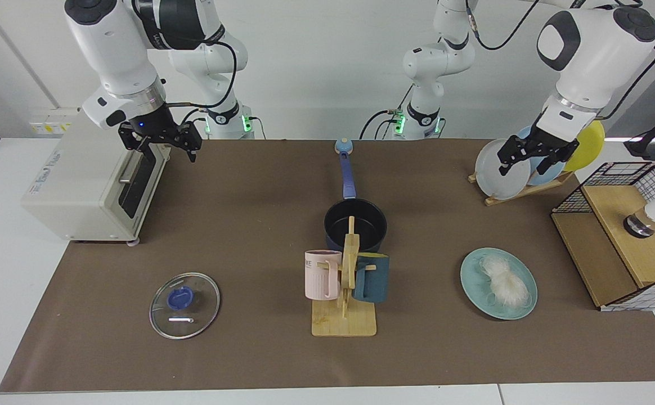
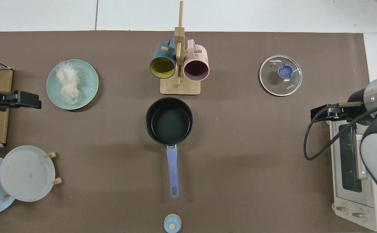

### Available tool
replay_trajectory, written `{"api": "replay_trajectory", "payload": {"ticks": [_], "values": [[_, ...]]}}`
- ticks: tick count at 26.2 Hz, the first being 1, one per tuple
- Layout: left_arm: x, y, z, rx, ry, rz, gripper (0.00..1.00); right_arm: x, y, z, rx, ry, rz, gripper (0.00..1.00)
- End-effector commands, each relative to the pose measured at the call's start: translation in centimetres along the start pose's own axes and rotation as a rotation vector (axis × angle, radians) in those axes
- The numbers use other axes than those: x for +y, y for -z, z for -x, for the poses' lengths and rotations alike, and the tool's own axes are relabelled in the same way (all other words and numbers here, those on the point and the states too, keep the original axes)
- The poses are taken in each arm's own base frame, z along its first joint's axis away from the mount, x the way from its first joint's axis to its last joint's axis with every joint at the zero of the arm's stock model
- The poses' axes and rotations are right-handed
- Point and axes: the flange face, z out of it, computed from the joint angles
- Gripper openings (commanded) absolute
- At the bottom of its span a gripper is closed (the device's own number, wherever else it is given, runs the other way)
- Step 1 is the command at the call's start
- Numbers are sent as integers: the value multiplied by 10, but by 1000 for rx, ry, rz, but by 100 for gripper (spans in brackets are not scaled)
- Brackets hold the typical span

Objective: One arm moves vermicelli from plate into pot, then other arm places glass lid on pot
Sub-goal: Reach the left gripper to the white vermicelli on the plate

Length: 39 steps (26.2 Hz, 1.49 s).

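White vermicelli (image 1: pixel 505 281) (image 2: pixel 68 82) lies in a heap on the teal-green plate (image 1: pixel 471 275) (image 2: pixel 89 84). The navy pot (image 1: pixel 368 222) (image 2: pixel 169 121) stands empty mid-table, its blue handle pointing toward the arm bases. Flat on the brown mat lies the glass lid (image 1: pixel 184 305) (image 2: pixel 280 75), blue knob up. My left gripper (image 1: pixel 533 163) (image 2: pixel 26 99) hangs open above the plate rack, back from the plate. Over the toaster oven's front, my right gripper (image 1: pixel 164 149) (image 2: pixel 321 113) is open too, far behind the lid. Neither holds anything.
A wooden mug rack (image 1: pixel 344 320) with a pink mug (image 1: pixel 322 274) and a dark teal mug (image 1: pixel 373 278) stands right in front of the pot. Around the edges are a toaster oven (image 1: pixel 91 185), a plate rack (image 1: pixel 521 191), a wire basket (image 1: pixel 626 236) and a light blue knob (image 1: pixel 343 147).
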Motion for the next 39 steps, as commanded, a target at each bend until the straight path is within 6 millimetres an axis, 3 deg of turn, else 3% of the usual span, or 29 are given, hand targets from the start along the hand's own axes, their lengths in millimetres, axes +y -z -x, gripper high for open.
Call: {"api": "replay_trajectory", "payload": {"ticks": [1, 15, 20, 24, 31, 35, 39], "values": [[-1, 1, 12, -12, -12, -20, 100, -2, 0, -1, 7, -14, -4, 100], [4, 2, 11, -4, -22, -20, 100, -1, 0, -2, 7, -15, -4, 100], [3, 6, 1, 24, -30, -19, 100, -2, 1, -2, 9, -14, -4, 100], [-4, -6, -29, 23, -28, -8, 100, -1, 1, -2, 9, -14, -4, 100], [-7, -55, -83, 95, -56, -57, 100, 0, 1, -1, 6, -15, -4, 100], [-16, -57, -93, 158, -43, -56, 100, -1, 2, -1, 9, -14, -4, 100], [-18, -81, -109, 145, -36, -49, 100, -1, 2, -1, 6, -15, -4, 100]]}}
